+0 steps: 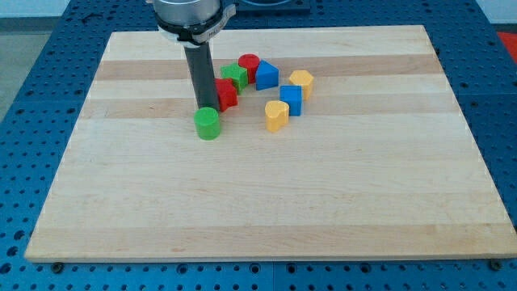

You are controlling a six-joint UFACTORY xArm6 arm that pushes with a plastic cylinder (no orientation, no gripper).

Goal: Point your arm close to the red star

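My rod [200,77]: straight, dark grey, matte, squarish in section. Above it a black collar, then a wider silver-grey round housing with a sheen, cut off by the view's top. My tip [206,107]: plain blunt end, unmarked.

red star [228,94] half behind the rod [200,77]; my tip [207,108] behind the green cylinder [208,124]
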